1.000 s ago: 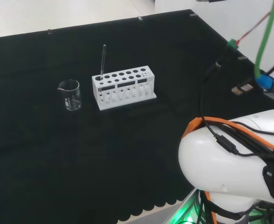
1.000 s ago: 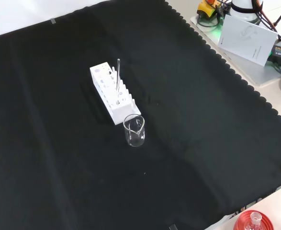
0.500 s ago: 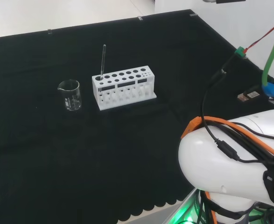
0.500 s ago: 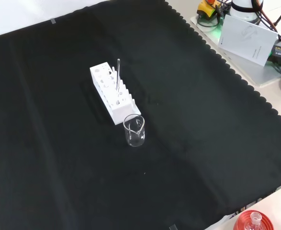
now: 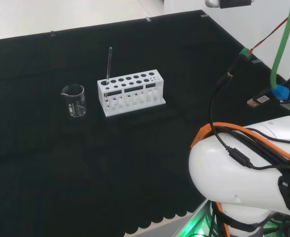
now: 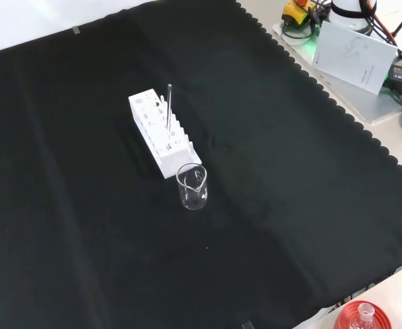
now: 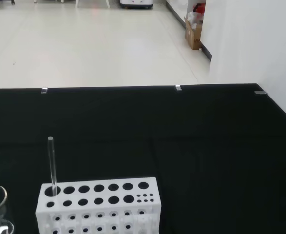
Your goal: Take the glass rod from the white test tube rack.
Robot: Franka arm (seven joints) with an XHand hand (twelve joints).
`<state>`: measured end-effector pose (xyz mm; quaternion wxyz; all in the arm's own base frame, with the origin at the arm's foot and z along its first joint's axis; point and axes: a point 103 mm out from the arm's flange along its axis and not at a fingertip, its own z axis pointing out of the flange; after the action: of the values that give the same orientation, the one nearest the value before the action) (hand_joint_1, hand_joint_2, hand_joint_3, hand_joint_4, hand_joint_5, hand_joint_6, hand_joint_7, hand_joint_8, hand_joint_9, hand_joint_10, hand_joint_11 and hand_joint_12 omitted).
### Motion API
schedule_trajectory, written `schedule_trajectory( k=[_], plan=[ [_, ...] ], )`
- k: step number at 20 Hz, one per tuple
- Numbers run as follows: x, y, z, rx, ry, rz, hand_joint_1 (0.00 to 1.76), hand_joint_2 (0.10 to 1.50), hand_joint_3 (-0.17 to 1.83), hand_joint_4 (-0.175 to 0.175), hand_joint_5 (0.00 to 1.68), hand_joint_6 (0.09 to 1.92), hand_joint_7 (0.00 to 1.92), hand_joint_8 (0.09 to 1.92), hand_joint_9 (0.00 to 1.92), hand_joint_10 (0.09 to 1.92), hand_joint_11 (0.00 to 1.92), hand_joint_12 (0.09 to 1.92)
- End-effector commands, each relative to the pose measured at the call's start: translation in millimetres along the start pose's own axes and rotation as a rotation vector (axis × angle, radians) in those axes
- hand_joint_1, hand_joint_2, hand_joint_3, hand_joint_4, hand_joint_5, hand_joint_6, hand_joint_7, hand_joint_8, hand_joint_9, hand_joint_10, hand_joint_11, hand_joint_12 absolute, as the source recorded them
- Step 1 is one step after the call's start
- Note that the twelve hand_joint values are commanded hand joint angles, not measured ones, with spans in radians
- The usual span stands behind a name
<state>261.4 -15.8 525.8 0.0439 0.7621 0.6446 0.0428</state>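
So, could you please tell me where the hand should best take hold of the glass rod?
Probably pinch the rod on its bare upper length, coming from above: it stands nearly upright in a corner hole of the rack, at the end nearest the beaker.

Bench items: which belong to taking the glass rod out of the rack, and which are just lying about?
Belongs to the job:
- glass rod, upright in an end hole of the rack
- white test tube rack

Lying about:
- empty glass beaker beside the rack
- red ribbed stand with flask at the bench edge

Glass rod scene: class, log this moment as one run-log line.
glass rod: upright in rack's end hole | white test tube rack: on cloth | beaker: beside rack
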Motion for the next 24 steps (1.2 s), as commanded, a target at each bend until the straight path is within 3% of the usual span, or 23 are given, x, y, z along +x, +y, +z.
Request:
schedule_trajectory(
  k=[1, 3, 4, 5, 6, 11, 24],
  plan=[
    [3, 2, 2, 0.010, -0.020, -0.086, 0.73, 1.03, 0.41, -0.150, 0.19, 0.64, 0.52, 0.24, 0.58, 0.35, 0.13, 1.39],
    [24, 10, 4, 0.008, -0.019, -0.109, 0.80, 0.94, 0.45, -0.158, 0.25, 0.64, 0.44, 0.63, 0.52, 0.68, 0.24, 1.39],
    [20, 19, 8, -0.023, 0.011, -0.053, 0.83, 0.89, 0.47, -0.161, 0.29, 0.67, 0.45, 0.74, 0.53, 0.76, 0.30, 1.38],
    [19, 22, 9, -0.032, 0.020, -0.038, 0.87, 0.85, 0.49, -0.164, 0.32, 0.70, 0.46, 0.81, 0.55, 0.80, 0.35, 1.37],
    [22, 26, 13, -0.024, 0.037, -0.070, 0.90, 0.81, 0.51, -0.166, 0.36, 0.74, 0.50, 0.84, 0.59, 0.81, 0.40, 1.36],
    [33, 49, 25, -0.006, 0.053, -0.106, 0.98, 0.71, 0.59, -0.171, 0.51, 0.84, 0.63, 0.87, 0.71, 0.80, 0.53, 1.32],
    [49, 95, 80, 0.090, 0.096, -0.211, 1.03, 0.61, 0.65, -0.173, 0.62, 0.86, 0.78, 0.83, 0.87, 0.75, 0.73, 1.26]
  ],
)
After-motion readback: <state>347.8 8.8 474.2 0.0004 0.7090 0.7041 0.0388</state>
